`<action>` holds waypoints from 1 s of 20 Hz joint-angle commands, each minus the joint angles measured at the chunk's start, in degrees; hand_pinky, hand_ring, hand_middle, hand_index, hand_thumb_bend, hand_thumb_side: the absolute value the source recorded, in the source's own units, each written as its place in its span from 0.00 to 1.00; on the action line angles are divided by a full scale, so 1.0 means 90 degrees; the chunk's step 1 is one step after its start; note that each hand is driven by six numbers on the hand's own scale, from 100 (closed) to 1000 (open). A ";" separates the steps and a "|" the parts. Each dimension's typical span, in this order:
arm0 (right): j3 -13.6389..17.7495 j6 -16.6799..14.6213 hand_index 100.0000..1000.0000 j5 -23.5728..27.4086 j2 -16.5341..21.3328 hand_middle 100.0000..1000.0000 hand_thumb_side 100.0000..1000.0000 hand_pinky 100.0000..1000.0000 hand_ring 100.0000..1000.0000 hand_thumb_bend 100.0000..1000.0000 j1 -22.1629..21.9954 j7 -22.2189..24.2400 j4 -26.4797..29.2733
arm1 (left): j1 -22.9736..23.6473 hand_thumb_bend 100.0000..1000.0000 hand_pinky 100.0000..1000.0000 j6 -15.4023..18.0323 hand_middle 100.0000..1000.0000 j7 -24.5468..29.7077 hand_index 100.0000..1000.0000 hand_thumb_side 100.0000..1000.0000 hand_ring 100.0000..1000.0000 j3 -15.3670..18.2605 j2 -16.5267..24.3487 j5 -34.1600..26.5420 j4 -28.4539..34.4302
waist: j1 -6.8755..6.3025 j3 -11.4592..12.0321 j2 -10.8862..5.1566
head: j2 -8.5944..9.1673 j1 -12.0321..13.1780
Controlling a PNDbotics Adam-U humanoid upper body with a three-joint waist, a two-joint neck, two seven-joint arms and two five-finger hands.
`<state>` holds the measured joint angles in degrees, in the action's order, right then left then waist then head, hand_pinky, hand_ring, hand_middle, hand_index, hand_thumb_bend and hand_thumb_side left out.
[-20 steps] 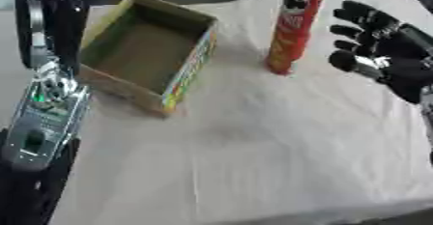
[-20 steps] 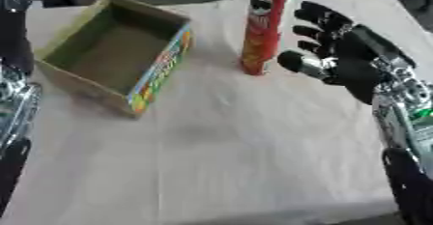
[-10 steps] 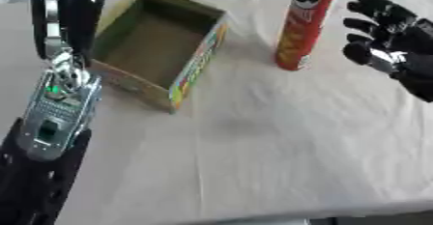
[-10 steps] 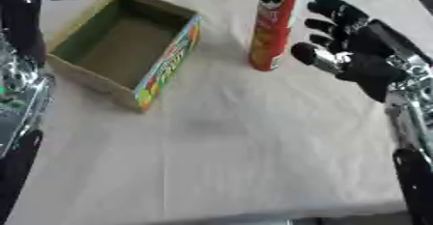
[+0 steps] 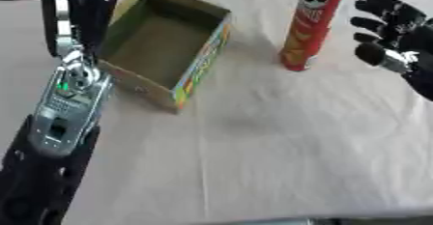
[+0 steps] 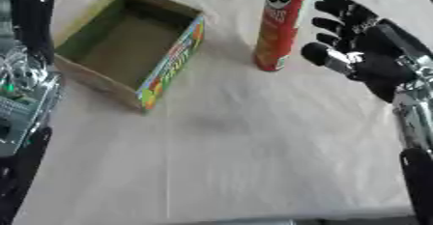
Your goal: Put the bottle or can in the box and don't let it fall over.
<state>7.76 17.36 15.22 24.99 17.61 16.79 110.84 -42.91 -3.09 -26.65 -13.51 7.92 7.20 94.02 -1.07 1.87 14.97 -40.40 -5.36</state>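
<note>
Right eye view: can (image 6: 281, 23) standing upright on the cloth-covered table (image 6: 253, 161), outside the box (image 6: 127, 45) and to its right, so placement isn't started. Right hand (image 6: 364, 57) hovering just beside the can, fingers spread, gripping nothing, no contact visible. Left hand (image 5: 80, 11) showing at upper left near the box's far edge; can't tell its fingers. Remaining, I'd judge: grasp, lift, set upright inside. Can looking tall, narrow, red, printed label, top-heavy. Box sitting empty, open top.

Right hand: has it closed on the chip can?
No, the right hand is open beside the upright chip can, with a gap between them.
</note>
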 commanded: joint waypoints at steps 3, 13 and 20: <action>0.0132 -0.0239 1.00 -0.0564 0.0137 1.00 0.28 1.00 1.00 0.60 0.0103 0.0011 -0.0096 | -0.0155 0.30 0.51 0.0068 0.81 0.0006 0.59 0.68 1.00 0.0087 0.0012 0.0215 -0.0056 | 0.0020 0.0009 -0.0068 | 0.0141 0.0025; 0.0166 -0.0462 1.00 -0.0757 0.0159 1.00 0.25 1.00 1.00 0.59 0.0173 -0.0016 -0.0274 | -0.0240 0.29 0.52 0.0166 0.81 0.0137 0.58 0.70 1.00 0.0137 -0.0036 0.0272 -0.0268 | 0.0042 0.0038 -0.0001 | 0.0236 0.0044; 0.0125 -0.0325 1.00 -0.0410 0.0188 1.00 0.17 1.00 1.00 0.68 0.0239 0.0145 -0.0418 | -0.0290 0.31 0.52 0.0212 0.82 0.0033 0.60 0.73 1.00 0.0146 -0.0073 0.0298 -0.0386 | 0.0049 0.0048 0.0052 | 0.0302 0.0063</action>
<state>8.74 14.27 10.74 25.02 19.09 17.82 106.80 -44.23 -1.35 -26.01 -12.68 7.37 9.65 90.09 -0.88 2.28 16.29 -38.57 -4.96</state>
